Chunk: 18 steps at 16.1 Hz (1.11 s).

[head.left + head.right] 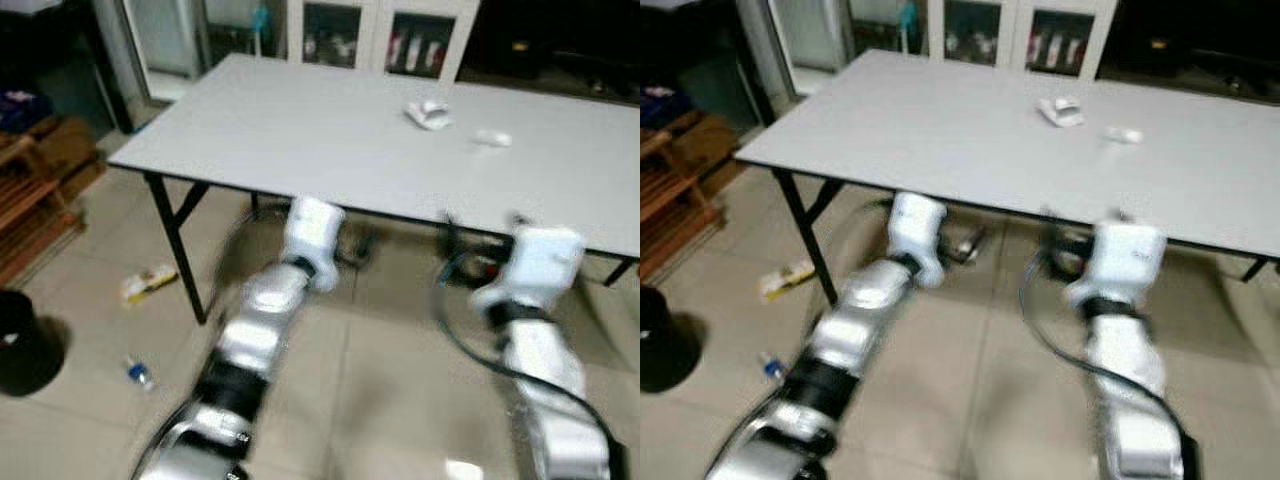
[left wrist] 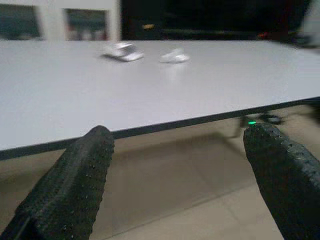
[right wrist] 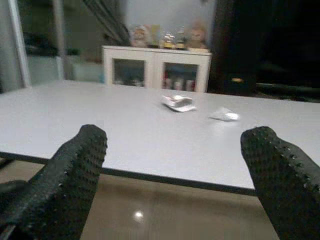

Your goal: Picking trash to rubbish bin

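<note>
Both grippers' jaws gape empty before the table (image 1: 300, 150) holding 2 crumpled wrappers (image 1: 430, 114); floor litter (image 1: 148, 284) lies left.

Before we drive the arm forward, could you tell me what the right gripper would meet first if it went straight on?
Probably nothing on the table: the open right gripper points well above edge height, with the two scraps on top farther back. Depth is unclear.

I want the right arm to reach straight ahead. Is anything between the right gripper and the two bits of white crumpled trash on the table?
Nothing visible stands between them. The open right gripper faces the crumpled white wrapper and the smaller white scrap across bare white tabletop.
</note>
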Tool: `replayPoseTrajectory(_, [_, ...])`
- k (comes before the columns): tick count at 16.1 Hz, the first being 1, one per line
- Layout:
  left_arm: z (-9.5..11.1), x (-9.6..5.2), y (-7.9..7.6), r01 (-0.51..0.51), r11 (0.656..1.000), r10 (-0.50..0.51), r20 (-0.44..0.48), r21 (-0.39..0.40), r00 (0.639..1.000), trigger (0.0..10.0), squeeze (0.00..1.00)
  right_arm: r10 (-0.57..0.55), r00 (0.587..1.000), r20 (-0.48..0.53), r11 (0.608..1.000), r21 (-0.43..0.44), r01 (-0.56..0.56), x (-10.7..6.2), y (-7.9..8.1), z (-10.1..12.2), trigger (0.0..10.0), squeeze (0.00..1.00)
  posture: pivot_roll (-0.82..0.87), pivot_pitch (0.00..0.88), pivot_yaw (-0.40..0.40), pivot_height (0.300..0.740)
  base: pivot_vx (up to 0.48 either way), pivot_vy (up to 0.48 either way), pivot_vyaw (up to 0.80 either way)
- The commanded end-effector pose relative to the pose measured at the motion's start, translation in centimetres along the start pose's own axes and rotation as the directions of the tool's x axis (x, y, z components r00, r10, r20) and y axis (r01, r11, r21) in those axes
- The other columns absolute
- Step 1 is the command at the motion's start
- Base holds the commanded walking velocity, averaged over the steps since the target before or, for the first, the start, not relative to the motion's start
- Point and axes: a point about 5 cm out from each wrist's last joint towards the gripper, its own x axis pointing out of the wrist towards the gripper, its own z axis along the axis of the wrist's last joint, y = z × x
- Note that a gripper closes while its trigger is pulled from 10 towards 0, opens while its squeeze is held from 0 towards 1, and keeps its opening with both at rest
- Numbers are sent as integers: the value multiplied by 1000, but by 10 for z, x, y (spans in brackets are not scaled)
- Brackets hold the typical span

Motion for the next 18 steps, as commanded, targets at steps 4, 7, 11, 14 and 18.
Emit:
replayPoseTrajectory(4, [10, -1, 7, 0, 1000, 0, 34, -1, 999, 10000, 0, 7, 1000, 26, 1000, 11, -7, 1, 6, 5, 10000, 0, 124, 12, -33, 740, 0, 0, -523])
replayPoseTrajectory(7, [12, -1, 6, 15, 1000, -15, 43, 11, 999, 10000, 0, 7, 1000, 30, 1000, 5, -7, 0, 6, 5, 10000, 0, 123, 11, -29, 740, 446, 0, 0])
replayPoseTrajectory(11, [13, -1, 7, 16, 1000, -16, 44, 13, 999, 10000, 0, 12, 999, 38, 1000, -2, -12, 1, 8, 5, 10000, 0, 128, 11, -27, 740, 480, 0, 0])
replayPoseTrajectory(14, [14, -1, 8, 18, 1000, -19, 44, 16, 999, 10000, 0, 10, 999, 40, 1000, -5, -10, 2, 8, 5, 10000, 0, 129, 11, -24, 740, 480, 0, 0])
replayPoseTrajectory(18, [16, 0, 8, 19, 1000, -20, 48, 19, 999, 10000, 0, 11, 999, 44, 1000, -10, -11, 3, 8, 5, 10000, 0, 129, 5, -23, 740, 472, 0, 0])
